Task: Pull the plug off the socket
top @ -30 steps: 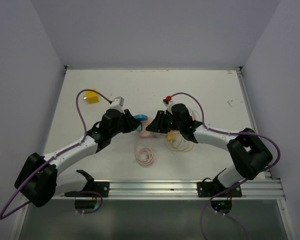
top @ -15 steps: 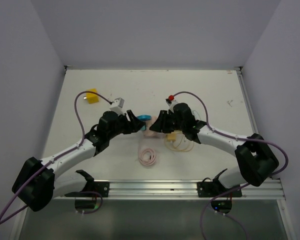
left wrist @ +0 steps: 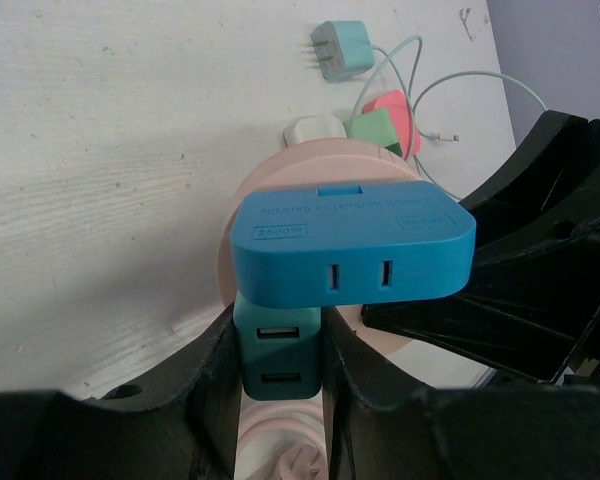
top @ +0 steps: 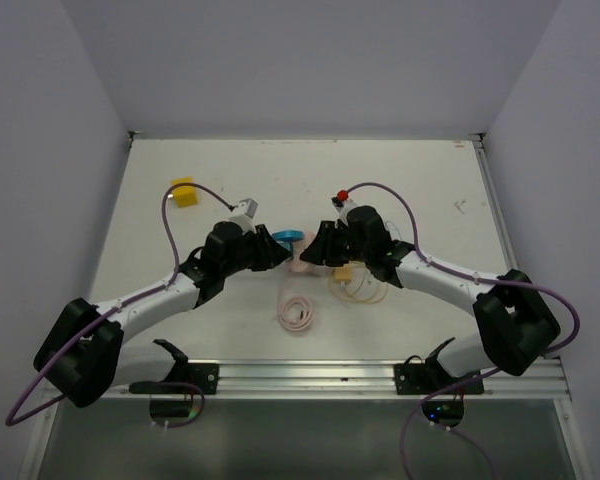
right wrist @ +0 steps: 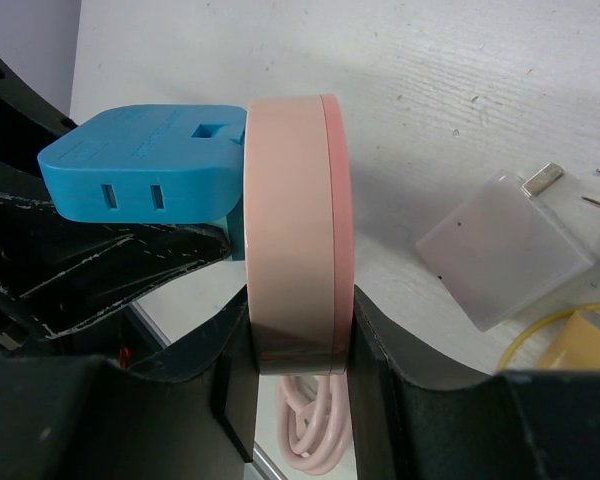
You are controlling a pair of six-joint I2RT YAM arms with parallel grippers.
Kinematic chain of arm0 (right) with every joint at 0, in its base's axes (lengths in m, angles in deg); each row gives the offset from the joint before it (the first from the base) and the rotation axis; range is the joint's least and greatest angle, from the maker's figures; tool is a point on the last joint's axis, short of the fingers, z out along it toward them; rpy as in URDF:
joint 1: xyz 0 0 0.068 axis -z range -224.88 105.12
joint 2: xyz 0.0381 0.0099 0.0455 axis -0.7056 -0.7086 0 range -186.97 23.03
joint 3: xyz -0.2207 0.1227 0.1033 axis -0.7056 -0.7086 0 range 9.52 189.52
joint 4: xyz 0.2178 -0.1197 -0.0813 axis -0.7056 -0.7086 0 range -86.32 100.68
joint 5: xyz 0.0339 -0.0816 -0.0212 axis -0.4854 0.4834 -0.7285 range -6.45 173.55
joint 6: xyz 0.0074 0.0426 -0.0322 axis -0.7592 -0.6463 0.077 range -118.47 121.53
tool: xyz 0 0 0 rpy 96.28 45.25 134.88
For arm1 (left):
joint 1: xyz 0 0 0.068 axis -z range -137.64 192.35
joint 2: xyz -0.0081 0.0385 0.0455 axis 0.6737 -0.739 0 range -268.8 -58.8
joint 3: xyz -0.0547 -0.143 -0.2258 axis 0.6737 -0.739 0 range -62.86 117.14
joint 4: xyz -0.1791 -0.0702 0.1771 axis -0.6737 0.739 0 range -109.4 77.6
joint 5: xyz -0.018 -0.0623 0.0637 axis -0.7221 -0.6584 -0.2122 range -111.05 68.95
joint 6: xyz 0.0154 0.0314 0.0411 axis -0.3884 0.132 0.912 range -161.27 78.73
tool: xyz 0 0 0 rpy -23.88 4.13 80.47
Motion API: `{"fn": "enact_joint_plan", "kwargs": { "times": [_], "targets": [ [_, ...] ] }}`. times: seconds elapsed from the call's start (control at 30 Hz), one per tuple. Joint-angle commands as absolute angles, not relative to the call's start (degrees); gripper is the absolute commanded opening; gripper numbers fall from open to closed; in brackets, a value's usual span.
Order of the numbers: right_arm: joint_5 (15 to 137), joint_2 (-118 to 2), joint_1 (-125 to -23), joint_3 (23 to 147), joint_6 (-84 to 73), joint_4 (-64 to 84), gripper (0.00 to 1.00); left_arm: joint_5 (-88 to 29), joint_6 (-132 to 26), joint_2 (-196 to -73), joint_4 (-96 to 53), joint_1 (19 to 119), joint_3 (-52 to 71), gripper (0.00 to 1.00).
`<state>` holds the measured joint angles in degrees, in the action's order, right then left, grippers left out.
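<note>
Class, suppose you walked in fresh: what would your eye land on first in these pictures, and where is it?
At the centre of the overhead view the left gripper clamps a bright blue plug. Facing it, the right gripper clamps the round pink socket, with plug and socket pressed together. Next comes the coiled pink cable lying nearer the bases, then the yellow block alone at the far left.

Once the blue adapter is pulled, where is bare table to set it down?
Bare: the far strip along the back wall, right of the yellow block, and the right side beyond the right arm. Crowded: the centre, where the left gripper holds the blue adapter and the right gripper the pink socket, with coiled pink cable and loose chargers nearby.
</note>
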<state>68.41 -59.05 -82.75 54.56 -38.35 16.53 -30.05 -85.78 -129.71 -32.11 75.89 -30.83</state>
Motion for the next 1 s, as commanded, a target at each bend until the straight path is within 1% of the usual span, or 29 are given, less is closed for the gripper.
{"fn": "enact_joint_plan", "kwargs": {
  "times": [0.0,0.03,0.07,0.1,0.13,0.27,0.5,0.83,0.97],
  "targets": [
    [70.5,-56.3,-82.9,56.8,-37.7,18.3,0.0,-29.5,-85.1,-129.5,-35.7,75.8,-29.0,0.19],
    [72.4,-56.3,-82.9,56.6,-37.7,18.2,0.0,-29.5,-85.5,-129.2,-35.7,75.8,-29.2,0.15],
    [73.3,-56.2,-82.8,56.5,-37.8,17.5,0.0,-29.5,-86.0,-129.0,-35.7,75.8,-29.6,0.06],
    [74.5,-56.1,-82.8,56.3,-37.8,16.9,0.0,-29.5,-86.3,-128.5,-35.7,75.8,-29.9,0.02],
    [75.5,-55.9,-82.9,56.2,-37.8,16.5,0.0,-29.5,-86.8,-128.2,-35.5,75.8,-30.1,0.0],
    [83.2,-54.8,-82.8,54.9,-38.9,14.2,0.0,-29.5,-88.7,-126.7,-34.4,75.8,-31.7,0.0],
    [89.7,-56.3,-82.8,54.5,-39.4,11.3,0.0,-29.2,-90.5,-122.1,-31.1,75.9,-33.5,0.0],
    [91.0,-59.3,-81.8,56.5,-39.4,11.6,0.0,-27.4,-91.5,-114.7,-24.1,75.9,-34.7,0.0],
    [89.9,-59.2,-81.8,57.0,-38.6,11.6,0.0,-25.7,-91.0,-112.5,-16.7,75.8,-32.6,0.0]
  ]
}}
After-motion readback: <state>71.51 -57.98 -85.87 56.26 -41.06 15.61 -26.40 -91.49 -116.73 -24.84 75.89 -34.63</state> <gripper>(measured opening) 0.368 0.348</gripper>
